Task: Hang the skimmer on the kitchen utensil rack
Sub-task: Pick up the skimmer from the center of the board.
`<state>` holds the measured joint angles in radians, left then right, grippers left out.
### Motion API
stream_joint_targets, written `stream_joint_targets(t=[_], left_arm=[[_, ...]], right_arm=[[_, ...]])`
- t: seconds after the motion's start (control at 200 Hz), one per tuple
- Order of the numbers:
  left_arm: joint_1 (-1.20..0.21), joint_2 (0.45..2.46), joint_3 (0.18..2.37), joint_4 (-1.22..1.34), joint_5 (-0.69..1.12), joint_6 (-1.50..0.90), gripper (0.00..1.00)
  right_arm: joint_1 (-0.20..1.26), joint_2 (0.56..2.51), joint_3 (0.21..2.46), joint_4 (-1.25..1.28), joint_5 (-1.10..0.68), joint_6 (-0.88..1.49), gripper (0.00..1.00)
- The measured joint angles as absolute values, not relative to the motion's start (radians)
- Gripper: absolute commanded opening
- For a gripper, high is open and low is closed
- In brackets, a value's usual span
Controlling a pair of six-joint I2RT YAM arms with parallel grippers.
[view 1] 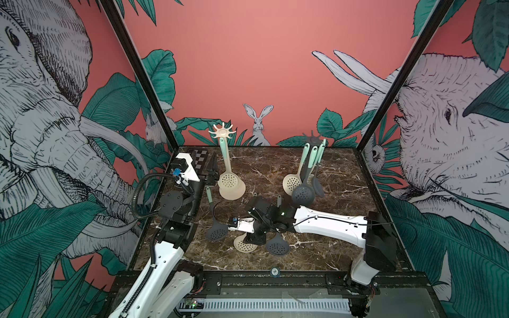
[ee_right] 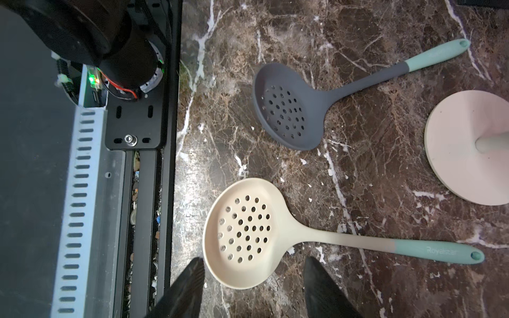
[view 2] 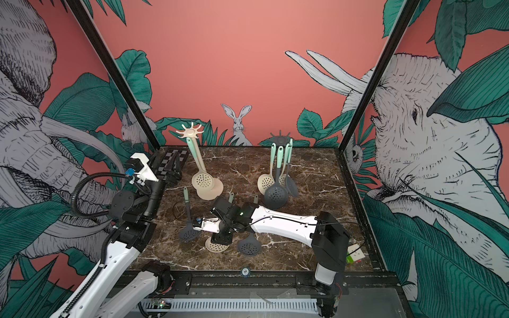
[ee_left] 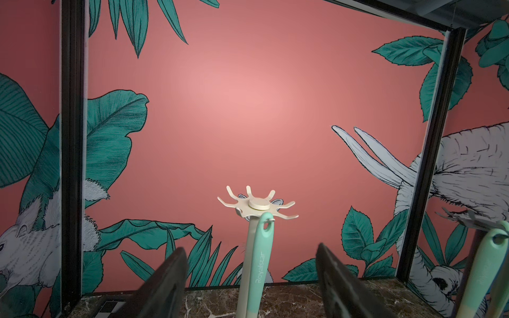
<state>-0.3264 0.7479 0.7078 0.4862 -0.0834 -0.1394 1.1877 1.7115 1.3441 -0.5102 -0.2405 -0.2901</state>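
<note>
1. The left tool is up beside the cream rack at the back left. Its fingers are spread wide and there's nothing in them. In the left wrist view the handle of the hung cream skimmer shows in the gap, with clear space on both sides.
2. The hung cream skimmer hangs by its handle hole on one of the rack's hooks, bowl down just above the rack's base.
3. The right tool points down at the bench, partway open and holding nothing.
4. The loose cream skimmer lies flat on the bench near the front edge, bowl facing up and mint handle pointing toward the back. Its bowl is right under the right tool. The fingertips are well above the rim, not touching it.
5. A grey skimmer lies flat on its left and a second grey skimmer on its right, partly under the right arm.
6. The grey rack at the back right has several skimmers hanging on it, cream and grey.
</note>
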Motion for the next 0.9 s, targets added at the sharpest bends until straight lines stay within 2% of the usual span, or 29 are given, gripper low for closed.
stream_joint_targets(t=[0.155, 0.375, 0.66, 0.9], left_arm=[[-0.319, 0.748, 0.705, 0.488, -0.091, -0.142, 0.76], [-0.315, 0.748, 0.705, 0.492, -0.094, -0.144, 0.77], [-0.310, 0.739, 0.705, 0.491, -0.094, -0.165, 0.77], [-0.310, 0.716, 0.698, 0.492, -0.088, -0.184, 0.77]], right_arm=[[1.242, 1.752, 1.380, -0.547, -0.144, -0.300, 0.61], [1.271, 1.843, 1.425, -0.584, -0.060, -0.295, 0.57], [1.271, 1.910, 1.492, -0.628, -0.066, -0.254, 0.51], [1.271, 1.910, 1.488, -0.638, -0.120, -0.216, 0.51]])
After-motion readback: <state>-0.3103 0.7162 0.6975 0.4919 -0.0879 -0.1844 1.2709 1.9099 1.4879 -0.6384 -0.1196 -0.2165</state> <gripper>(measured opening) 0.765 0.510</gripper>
